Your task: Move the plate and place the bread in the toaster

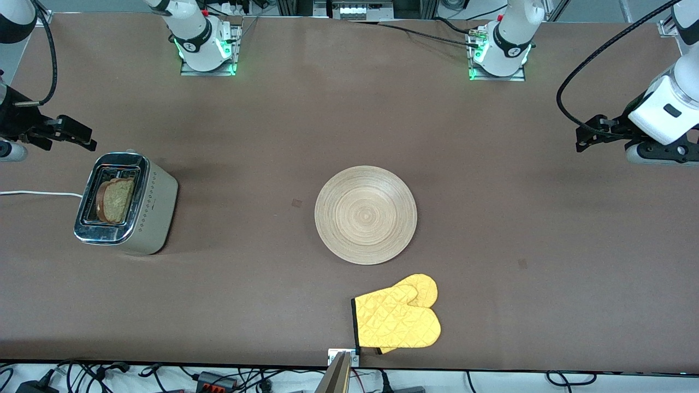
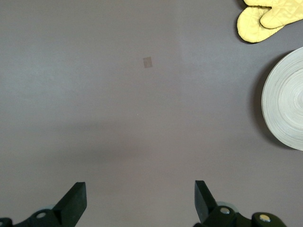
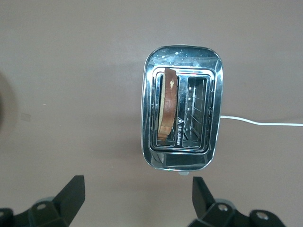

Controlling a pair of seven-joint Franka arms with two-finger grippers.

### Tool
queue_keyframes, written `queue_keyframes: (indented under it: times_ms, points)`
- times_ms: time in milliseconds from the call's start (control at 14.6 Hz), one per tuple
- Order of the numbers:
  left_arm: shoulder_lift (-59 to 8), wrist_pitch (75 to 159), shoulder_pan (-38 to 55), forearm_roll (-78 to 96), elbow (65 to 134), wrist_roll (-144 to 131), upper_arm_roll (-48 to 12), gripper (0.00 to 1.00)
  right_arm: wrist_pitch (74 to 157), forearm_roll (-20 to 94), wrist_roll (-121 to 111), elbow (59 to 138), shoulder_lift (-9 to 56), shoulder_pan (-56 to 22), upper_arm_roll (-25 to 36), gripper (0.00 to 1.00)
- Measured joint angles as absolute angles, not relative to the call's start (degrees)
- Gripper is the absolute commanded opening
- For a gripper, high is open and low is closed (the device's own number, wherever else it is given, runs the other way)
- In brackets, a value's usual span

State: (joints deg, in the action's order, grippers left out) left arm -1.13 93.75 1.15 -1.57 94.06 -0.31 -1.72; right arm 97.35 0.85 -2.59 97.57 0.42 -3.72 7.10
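Observation:
The toaster (image 1: 153,213) (image 3: 149,118) stands toward the right arm's end of the table. The bread (image 1: 116,200) (image 3: 166,104) stands upright in one of its two slots, and the other slot is empty. The round wooden plate (image 1: 366,214) (image 2: 289,99) lies flat in the middle of the table with nothing on it. My right gripper (image 1: 82,136) (image 3: 137,182) hangs open over bare table just beside the toaster, holding nothing. My left gripper (image 1: 581,139) (image 2: 139,188) hangs open over bare table at the left arm's end, well apart from the plate.
A pair of yellow oven mitts (image 1: 398,316) (image 2: 265,19) lies nearer the front camera than the plate, close to the table's edge. The toaster's white cord (image 1: 38,193) (image 3: 260,122) runs off the right arm's end of the table.

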Motion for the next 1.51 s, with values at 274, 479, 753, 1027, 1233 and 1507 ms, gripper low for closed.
queue_keyframes:
  times_ms: [274,479,753,1027,1233,1507]
  points:
    - [-1.1,93.8,1.2,-1.6,94.1,-0.3,-1.7,1.0,97.3,0.8,-2.6,97.6,0.4,-3.7,7.1,1.0]
    - [-1.1,93.8,1.4,-1.6,94.1,-0.3,-1.7,1.0,97.3,0.5,-2.6,97.6,0.4,-3.6,7.1,1.0]
    - [-1.1,93.7,1.6,-1.6,94.1,-0.3,-1.7,1.0,97.3,0.5,-2.6,97.6,0.4,-1.0,5.4,1.0]
    - [-1.1,93.7,1.6,-1.6,94.1,-0.4,-1.7,1.0,97.3,0.5,-2.6,97.5,0.4,3.7,0.4,1.0]
    - [-1.1,93.8,1.6,-1.6,94.0,-0.4,-1.7,1.0,97.3,0.5,-2.5,97.5,0.3,4.5,-0.7,1.0]
    - [-1.1,93.7,1.6,-1.6,93.9,-0.4,-1.7,1.0,96.7,0.5,-2.5,97.5,0.4,4.7,-0.7,1.0]
